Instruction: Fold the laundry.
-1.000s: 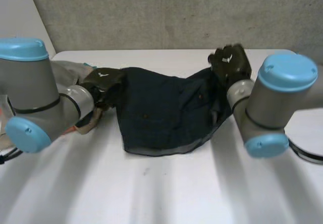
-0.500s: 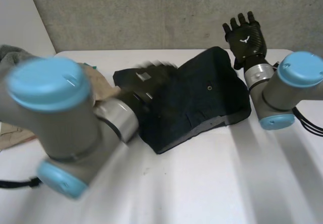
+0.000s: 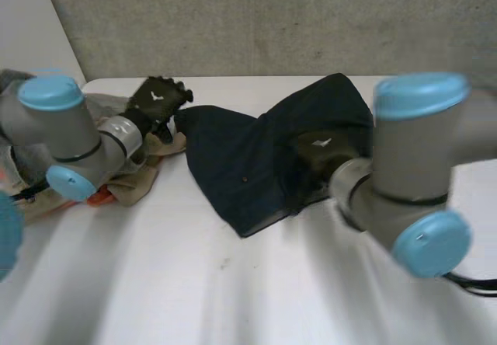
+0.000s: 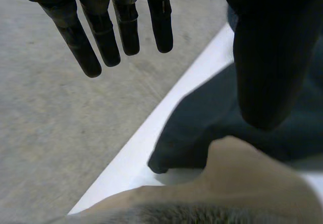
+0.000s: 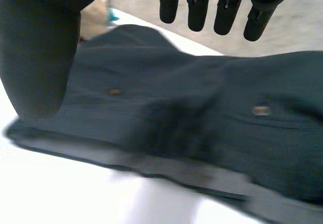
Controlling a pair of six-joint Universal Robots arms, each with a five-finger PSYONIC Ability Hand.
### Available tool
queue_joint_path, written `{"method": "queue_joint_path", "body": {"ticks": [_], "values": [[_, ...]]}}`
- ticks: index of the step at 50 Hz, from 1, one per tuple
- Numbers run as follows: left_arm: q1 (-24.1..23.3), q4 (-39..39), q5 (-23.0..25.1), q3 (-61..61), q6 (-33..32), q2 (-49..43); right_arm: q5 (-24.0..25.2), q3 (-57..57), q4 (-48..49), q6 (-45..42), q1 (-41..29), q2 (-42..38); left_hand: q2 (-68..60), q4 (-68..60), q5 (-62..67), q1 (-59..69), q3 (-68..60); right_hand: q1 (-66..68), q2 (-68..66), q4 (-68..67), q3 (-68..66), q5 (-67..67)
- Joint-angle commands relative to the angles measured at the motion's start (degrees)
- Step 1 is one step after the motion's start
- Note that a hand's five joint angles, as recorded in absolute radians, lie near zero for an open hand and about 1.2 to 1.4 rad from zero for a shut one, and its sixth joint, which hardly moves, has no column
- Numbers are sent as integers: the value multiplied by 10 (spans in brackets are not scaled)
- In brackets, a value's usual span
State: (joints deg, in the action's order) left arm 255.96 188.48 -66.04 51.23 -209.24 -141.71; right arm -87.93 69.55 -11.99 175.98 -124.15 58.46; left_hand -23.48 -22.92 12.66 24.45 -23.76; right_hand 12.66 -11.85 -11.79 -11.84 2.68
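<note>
A rough grey concrete wall [image 3: 272, 19] runs behind the table, mottled with darker patches and fine pits. At its left end it meets a smooth, paler panel [image 3: 31, 26] along a slanting line. The white table [image 3: 233, 298] stands close against the wall, its far edge straight. Its top is plain and matte, with one small dark speck [image 3: 225, 265] toward the front. In the left wrist view the same pitted concrete lies beyond the table's edge. The light is uneven, with bright streaks and soft shadows across the table.
</note>
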Motion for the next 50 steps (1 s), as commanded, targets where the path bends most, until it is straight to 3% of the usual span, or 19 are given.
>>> {"method": "queue_joint_path", "body": {"ticks": [1,8,15,18,20,23,32,40,45,47,49,50], "values": [[-2,2,58,-98,-28,-106,-4,-34,77,11,-73,-96,0,-6,8,-9,3,-27,18,18,18,-27],[-6,3,54,-144,-28,-152,-8,-77,124,-10,-82,-162,-17,-23,25,7,-14,43,-51,-52,-51,43],[-8,0,50,-144,-27,-150,-11,-121,139,-43,-88,-217,-141,-147,150,132,-139,122,-130,-131,-130,122],[-11,0,40,-131,-26,-145,-14,-136,140,-58,-89,-231,-135,-140,143,125,-132,270,-278,-279,-278,270],[-13,2,29,-119,-28,-136,-20,-138,138,-64,-89,-231,-81,-87,90,72,-79,655,-663,-664,-663,655],[-13,0,19,-106,-28,-123,-29,-134,141,-66,-92,-219,11,6,-3,-21,14,673,-682,-682,-682,673],[-12,1,10,-42,-26,-61,-35,-31,156,-66,-82,14,114,108,-106,-124,117,673,-682,-682,-682,673],[-16,-7,4,-28,-24,-64,-23,35,156,-63,-81,108,109,103,-101,-119,112,673,-682,-682,-682,673],[-47,-3,-12,-26,6,-71,-10,69,157,-61,-83,147,96,90,-88,-105,99,673,-682,-682,-682,673],[-65,-4,-12,-26,41,-71,-9,74,157,-61,-82,151,-22,-27,30,12,-19,673,-682,-682,-682,673],[-76,-4,-12,-26,67,-71,-12,80,157,-57,-81,167,-226,-232,234,217,-223,673,-682,-682,-682,673],[-83,-3,-15,-25,90,-68,-12,80,156,-57,-80,172,-495,-501,504,486,-493,673,-682,-682,-682,673]]}}
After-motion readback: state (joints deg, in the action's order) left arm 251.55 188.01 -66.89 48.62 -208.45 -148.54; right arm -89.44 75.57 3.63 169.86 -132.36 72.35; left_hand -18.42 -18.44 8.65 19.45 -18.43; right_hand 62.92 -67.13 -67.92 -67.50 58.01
